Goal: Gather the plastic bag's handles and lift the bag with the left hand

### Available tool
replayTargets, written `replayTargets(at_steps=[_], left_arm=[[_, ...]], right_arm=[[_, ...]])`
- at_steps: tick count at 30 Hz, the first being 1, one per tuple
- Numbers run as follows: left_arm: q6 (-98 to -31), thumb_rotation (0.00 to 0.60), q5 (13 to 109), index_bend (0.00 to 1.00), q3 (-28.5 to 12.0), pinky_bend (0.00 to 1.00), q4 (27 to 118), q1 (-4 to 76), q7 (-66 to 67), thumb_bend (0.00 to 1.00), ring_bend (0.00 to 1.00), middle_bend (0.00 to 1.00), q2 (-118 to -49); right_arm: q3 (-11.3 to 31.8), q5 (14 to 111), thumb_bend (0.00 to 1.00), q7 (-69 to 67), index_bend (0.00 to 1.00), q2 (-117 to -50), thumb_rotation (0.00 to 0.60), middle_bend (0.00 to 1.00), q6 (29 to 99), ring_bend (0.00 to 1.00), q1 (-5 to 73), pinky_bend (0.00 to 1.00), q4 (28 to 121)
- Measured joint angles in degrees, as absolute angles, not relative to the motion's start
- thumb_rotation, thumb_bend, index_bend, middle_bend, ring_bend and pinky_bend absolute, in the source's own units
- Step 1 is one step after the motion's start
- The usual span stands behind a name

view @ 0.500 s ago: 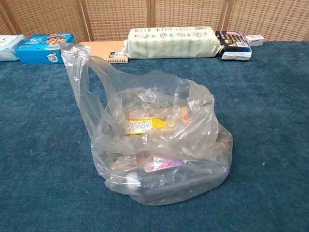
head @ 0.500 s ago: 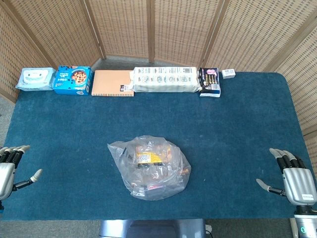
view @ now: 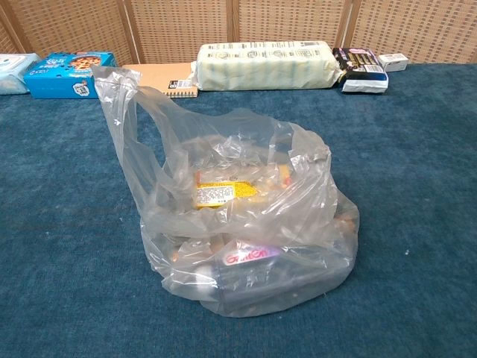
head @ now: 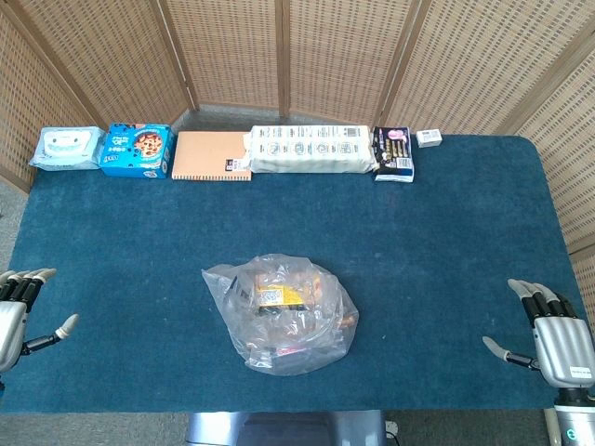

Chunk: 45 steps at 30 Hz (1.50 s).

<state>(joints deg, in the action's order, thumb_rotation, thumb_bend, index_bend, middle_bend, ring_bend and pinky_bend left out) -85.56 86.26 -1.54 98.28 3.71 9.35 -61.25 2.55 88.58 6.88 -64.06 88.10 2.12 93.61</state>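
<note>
Left hand (head: 17, 311) sits at the lower left edge of the head view, fingers (head: 28, 279) spread apart, grasping nothing. Right hand (head: 556, 336) mirrors it at the lower right, fingers (head: 539, 295) released and splayed, nothing in them. Both are well apart from the plastic bag (head: 281, 314), which rests low and centre on the blue tabletop (head: 446, 232). In the chest view one handle (view: 119, 101) stands up at the bag's upper left. Packaged goods line the tabletop's far edge.
</note>
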Motion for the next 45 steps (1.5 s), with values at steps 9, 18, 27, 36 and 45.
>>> replayTargets(at_steps=[9,18,27,36,45], left_arm=[[-78.5,0.0,86.7,0.19,-1.3,0.15,101.8,7.4,7.4,0.19,0.19,0.23,-57.8],[-64.8,0.0,86.2,0.19,-1.7,0.17,106.8,15.6,3.1,0.19,0.21,0.23,-53.5],[-54.8,0.0,84.0,0.2,-3.3,0.18,109.1,23.6,1.1,0.19,0.22,0.23,-53.7],[-48.3,0.0,79.9,0.19,-5.4,0.19,109.5,30.2,2.5,0.19,0.22,0.23,-57.9],[-42.4,0.0,74.2,0.19,-6.8,0.2,108.9,36.7,4.3,0.19,0.22,0.23,-64.8]], right_arm=[[2.6,88.9,0.2,6.6,0.14,-63.8,0.309,0.2,88.5,0.18,2.0,0.19,93.8],[2.1,89.3,0.19,5.9,0.14,-63.8,0.307,0.2,89.5,0.18,1.1,0.19,93.3],[1.9,89.7,0.19,5.2,0.14,-63.6,0.309,0.19,91.1,0.18,0.1,0.19,93.2],[1.9,90.0,0.19,4.2,0.14,-63.5,0.311,0.19,91.9,0.18,-0.6,0.19,92.7],[1.9,89.7,0.19,1.8,0.14,-63.9,0.308,0.19,92.3,0.18,-1.2,0.19,90.7]])
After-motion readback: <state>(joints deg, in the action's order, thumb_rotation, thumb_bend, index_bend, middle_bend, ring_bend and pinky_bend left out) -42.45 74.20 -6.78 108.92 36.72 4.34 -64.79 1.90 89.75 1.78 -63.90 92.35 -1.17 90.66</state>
